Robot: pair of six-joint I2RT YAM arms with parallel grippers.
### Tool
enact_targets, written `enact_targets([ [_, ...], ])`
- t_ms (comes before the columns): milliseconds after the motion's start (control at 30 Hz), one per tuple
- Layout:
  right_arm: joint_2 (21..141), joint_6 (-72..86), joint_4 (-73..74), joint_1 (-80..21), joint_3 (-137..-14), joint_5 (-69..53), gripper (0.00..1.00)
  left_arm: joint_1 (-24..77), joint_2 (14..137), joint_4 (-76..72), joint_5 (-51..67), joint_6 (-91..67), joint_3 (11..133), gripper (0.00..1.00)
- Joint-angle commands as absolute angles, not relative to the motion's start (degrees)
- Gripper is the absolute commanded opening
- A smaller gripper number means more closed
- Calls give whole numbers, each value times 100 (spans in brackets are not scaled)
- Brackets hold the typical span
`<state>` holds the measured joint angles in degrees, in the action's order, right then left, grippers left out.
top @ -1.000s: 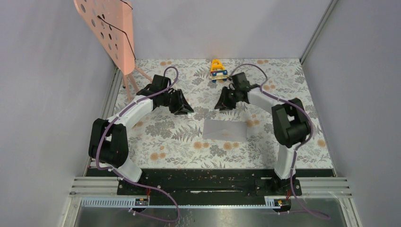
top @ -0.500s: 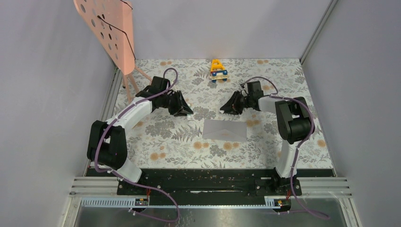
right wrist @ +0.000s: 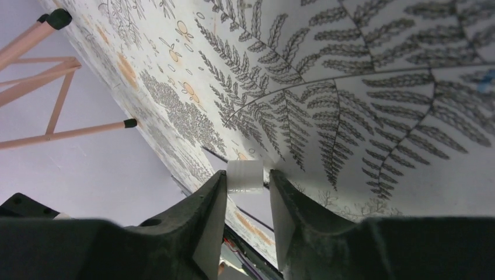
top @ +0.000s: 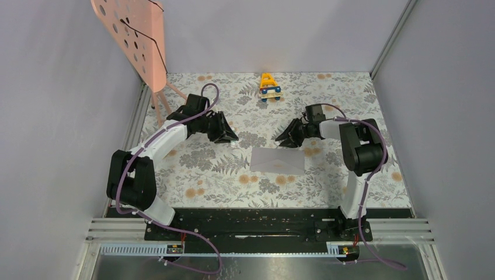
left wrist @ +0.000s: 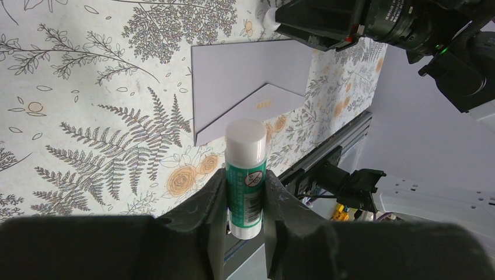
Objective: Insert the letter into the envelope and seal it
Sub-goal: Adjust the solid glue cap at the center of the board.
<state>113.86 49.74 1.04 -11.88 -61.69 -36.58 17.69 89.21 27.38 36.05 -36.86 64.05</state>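
I see the envelope (top: 277,160) lying flat near the middle of the floral worktop (top: 233,175), its pointed flap folded over the body. The left gripper (left wrist: 245,178) hangs just off the envelope's left end, jaws narrow and clamped on a green-labelled glue stick (left wrist: 246,140). The right gripper (right wrist: 247,175) sits low by the far right corner with a small white cylinder (right wrist: 245,177) between its jaws; I cannot tell if they grip it. A yellow toy car (top: 269,86) stands at the far edge.
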Motion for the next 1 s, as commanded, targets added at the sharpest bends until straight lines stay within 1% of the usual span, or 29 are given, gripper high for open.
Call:
enact_targets([
  [0,11023,5080,343,-1160,-6018,-3179,46,1740,8701,2611,3702,-3577,6385,0],
  [67,11013,5080,347,-1161,-6001,-3194,54,1740,8697,2610,3706,-3577,6382,0],
  [167,10894,5032,353,-1160,-5944,-3151,59,1736,8692,2611,3704,-3576,6381,0],
  [300,10600,4618,831,-1163,-6046,-2937,59,1740,8694,2617,3692,-3571,6365,0],
  [400,10372,3895,1635,-1180,-6417,-2541,60,1740,8685,2617,3691,-3568,6363,0],
  [533,10350,2449,2947,-1401,-7348,-1929,60,1740,8696,2583,3699,-3578,6358,0],
  [667,10705,1002,4105,-1963,-8426,-1000,60,1740,8710,2587,3666,-3586,6374,0],
  [733,10931,550,4485,-2267,-8928,-728,62,1740,8685,2576,3659,-3586,6381,0],
  [900,11092,-338,4215,-2662,-9359,-563,61,1740,8637,2584,3672,-3578,6321,0],
  [967,11346,-608,4449,-2689,-9766,-572,61,1740,8618,2582,3675,-3577,6285,0],
])
